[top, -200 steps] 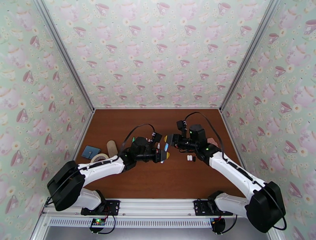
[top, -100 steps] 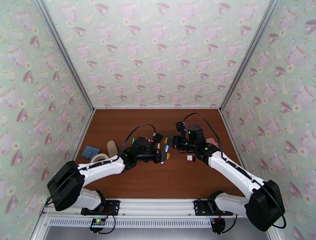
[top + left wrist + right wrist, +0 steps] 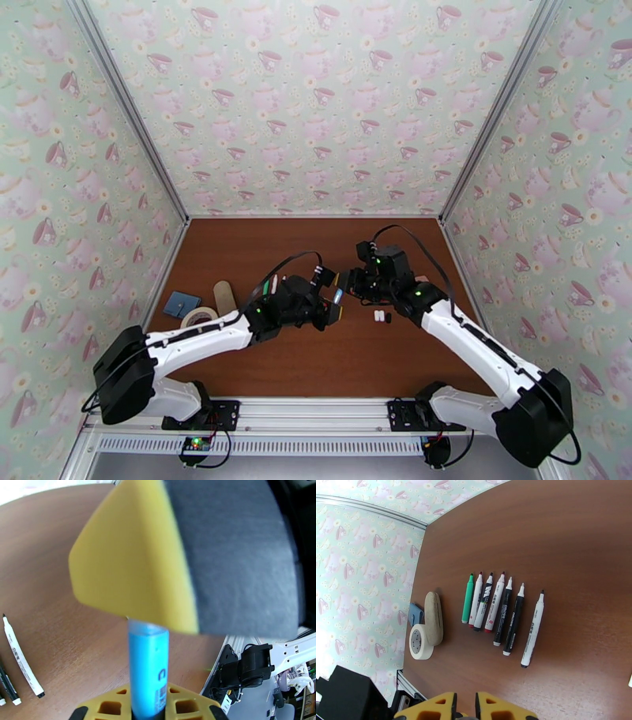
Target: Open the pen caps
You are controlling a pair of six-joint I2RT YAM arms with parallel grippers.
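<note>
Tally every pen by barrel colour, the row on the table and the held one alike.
green pen: 1
white pens: 4
black pens: 2
blue pen: 1
Total: 8

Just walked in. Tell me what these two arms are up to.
The left hand grips a blue pen by its barrel, above the table. The right hand is at the pen's far end. One finger hides that end, so I cannot tell whether it has clamped on. Off to the side, seven pens lie uncapped in a row, and a few loose caps rest near the right arm.
</note>
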